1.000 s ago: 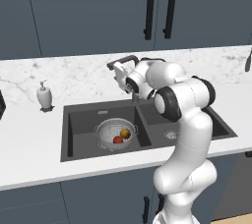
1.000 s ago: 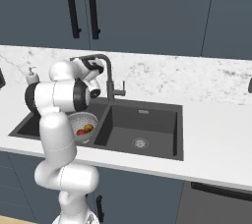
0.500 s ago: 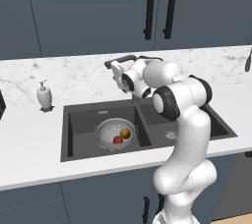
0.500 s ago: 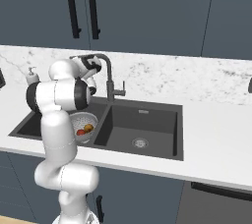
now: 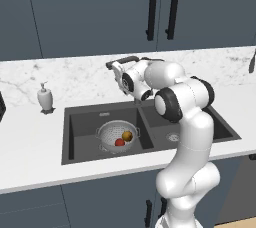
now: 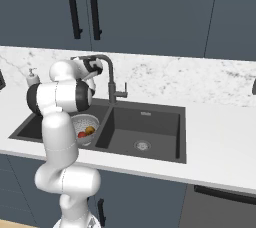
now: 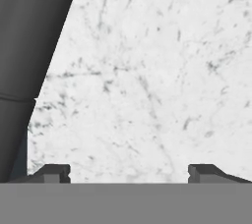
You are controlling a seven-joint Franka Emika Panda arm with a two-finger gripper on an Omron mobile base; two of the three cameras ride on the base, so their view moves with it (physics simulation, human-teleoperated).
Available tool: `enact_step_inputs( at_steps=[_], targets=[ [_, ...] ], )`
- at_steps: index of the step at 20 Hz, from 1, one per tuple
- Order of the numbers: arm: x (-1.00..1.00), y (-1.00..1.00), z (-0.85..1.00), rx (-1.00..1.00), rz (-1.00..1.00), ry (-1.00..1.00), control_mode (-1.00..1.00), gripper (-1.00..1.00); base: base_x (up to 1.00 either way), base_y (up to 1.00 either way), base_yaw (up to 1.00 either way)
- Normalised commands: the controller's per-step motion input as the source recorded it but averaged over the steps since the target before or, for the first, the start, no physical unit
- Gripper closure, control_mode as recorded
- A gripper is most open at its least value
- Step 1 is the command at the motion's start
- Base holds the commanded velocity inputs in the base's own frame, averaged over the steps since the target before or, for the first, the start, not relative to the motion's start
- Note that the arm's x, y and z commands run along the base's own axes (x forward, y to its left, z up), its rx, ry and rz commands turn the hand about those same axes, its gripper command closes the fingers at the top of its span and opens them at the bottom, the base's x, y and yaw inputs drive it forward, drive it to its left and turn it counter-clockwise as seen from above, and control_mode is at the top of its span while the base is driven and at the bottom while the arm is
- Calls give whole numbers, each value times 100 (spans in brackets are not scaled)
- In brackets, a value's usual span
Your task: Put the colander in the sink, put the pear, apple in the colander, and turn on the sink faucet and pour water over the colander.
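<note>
Marble wall; sink faucet (image 6: pixel 111 79) partly hidden.

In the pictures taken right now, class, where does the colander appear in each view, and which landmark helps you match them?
Left base view: colander sits lower left of centre, in the sink's left basin.
Right base view: colander at left, partly hidden behind the white arm.
Hand view: not in it.
Shared landmark: the sink faucet, right of the colander in both base views.
</note>
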Motion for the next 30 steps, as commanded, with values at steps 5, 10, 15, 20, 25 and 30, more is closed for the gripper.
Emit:
enact_step_inputs(
  at_steps=[5,10,15,20,25,30],
  targets=[
    [17,0,8,0,-6,6,-100,-100,0,0,0],
    [-14,-12,10,0,-6,11,-100,-100,0,0,0],
    [-54,-30,26,0,-6,10,-100,-100,0,0,0],
    [-64,-29,36,0,-7,12,-100,-100,0,0,0],
    [-68,-40,16,0,-9,12,-100,-100,0,0,0],
    [-62,-50,10,-2,-11,18,-100,-100,0,0,0]
  ],
)
